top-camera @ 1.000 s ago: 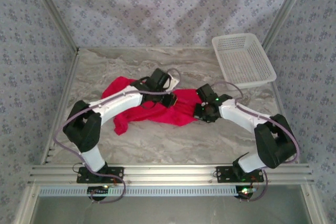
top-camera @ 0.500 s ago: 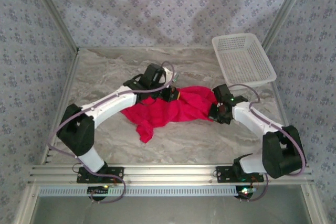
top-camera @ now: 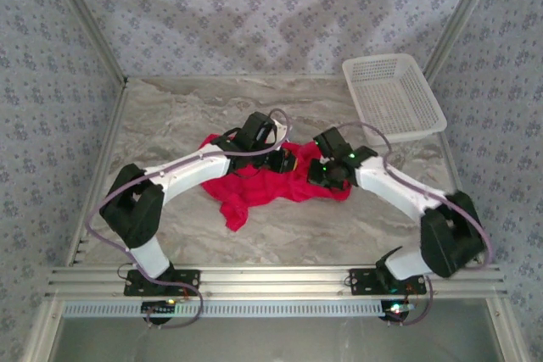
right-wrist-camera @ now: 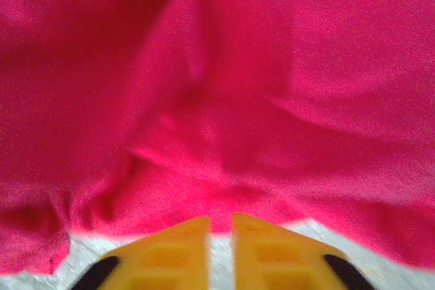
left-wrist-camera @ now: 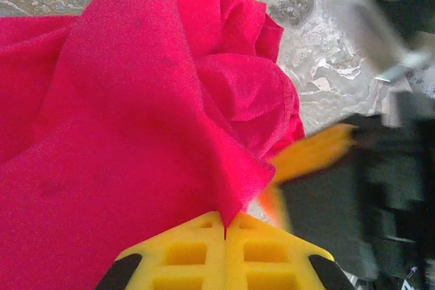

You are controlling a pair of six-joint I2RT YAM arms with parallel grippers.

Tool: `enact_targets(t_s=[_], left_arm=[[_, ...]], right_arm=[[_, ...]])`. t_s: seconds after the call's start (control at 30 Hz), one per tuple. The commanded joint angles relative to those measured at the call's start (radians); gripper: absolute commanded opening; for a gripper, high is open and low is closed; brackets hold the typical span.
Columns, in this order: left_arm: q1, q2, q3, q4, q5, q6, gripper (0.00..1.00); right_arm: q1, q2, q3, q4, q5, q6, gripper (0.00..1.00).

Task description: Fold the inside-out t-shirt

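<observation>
The inside-out t-shirt (top-camera: 254,188) is a bright red, crumpled heap on the middle of the marble table (top-camera: 170,125). My left gripper (top-camera: 284,158) is over its upper right part. In the left wrist view that gripper (left-wrist-camera: 225,219) is shut on a pointed fold of the t-shirt (left-wrist-camera: 136,113), which drapes up and away from the yellow fingers. My right gripper (top-camera: 321,174) sits close by at the cloth's right edge. Its yellow fingers (right-wrist-camera: 183,246) stand a narrow gap apart with bare table between them, and the t-shirt (right-wrist-camera: 238,100) starts just past the tips.
A white mesh basket (top-camera: 392,97) stands at the back right corner of the table. Metal frame posts and patterned walls close in the sides. The right gripper's blurred orange finger (left-wrist-camera: 312,154) shows just right of the left gripper's held fold.
The right gripper swung out to the right with the cloth, then came back left near the left gripper, and its jaws parted slightly. The shirt is bunched narrower.
</observation>
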Motion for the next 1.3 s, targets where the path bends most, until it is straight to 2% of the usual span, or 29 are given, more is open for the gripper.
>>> enact_targets(t_s=[0.0,0.07,0.13,0.2,0.3,0.43,0.57,0.7,0.77,0.83,0.93,1.0,1.07,1.2,1.27], left_arm=[[0.000,-0.036,0.038,-0.015,-0.001,0.002,0.00],[0.000,-0.047,0.039,-0.020,-0.002,0.003,0.00],[0.000,-0.059,0.037,-0.023,-0.004,0.003,0.00],[0.000,-0.072,0.033,-0.029,-0.004,0.003,0.00],[0.000,-0.099,0.016,-0.029,-0.003,0.000,0.00],[-0.002,-0.116,-0.021,-0.003,0.004,-0.014,0.00],[-0.002,-0.107,-0.056,0.027,0.018,-0.028,0.00],[-0.003,-0.097,-0.076,0.040,0.026,-0.033,0.00],[-0.003,-0.092,-0.078,0.034,0.026,-0.031,0.00],[-0.003,-0.088,-0.080,0.034,0.023,-0.027,0.00],[-0.003,-0.083,-0.082,0.035,0.020,-0.027,0.00],[-0.004,-0.084,-0.078,0.033,0.017,-0.029,0.00],[-0.003,-0.084,-0.074,0.031,0.016,-0.029,0.00],[-0.003,-0.085,-0.055,0.008,0.010,-0.024,0.00],[-0.003,-0.091,-0.054,0.006,0.007,-0.024,0.00]], right_arm=[[-0.001,0.122,0.087,0.091,-0.030,0.024,0.09],[-0.002,0.175,0.123,0.113,0.016,0.051,0.12],[-0.016,0.219,0.163,0.084,0.160,0.087,0.17],[-0.028,0.247,0.177,0.039,0.318,0.144,0.25],[-0.054,0.267,0.171,-0.020,0.473,0.172,0.42],[-0.081,0.235,0.127,-0.058,0.535,0.181,0.61],[-0.088,0.191,0.086,-0.070,0.555,0.174,0.67],[-0.082,0.111,0.069,-0.109,0.542,0.136,0.67],[-0.057,0.048,0.049,-0.103,0.511,0.115,0.62],[-0.029,-0.017,0.020,-0.080,0.452,0.087,0.52],[-0.008,-0.064,-0.035,0.060,0.311,0.077,0.37],[-0.005,-0.047,-0.048,0.129,0.223,0.087,0.25],[0.008,-0.003,-0.027,0.154,0.185,0.087,0.20],[0.031,0.097,0.031,0.166,0.167,0.075,0.23],[0.030,0.140,0.053,0.180,0.163,0.068,0.35]])
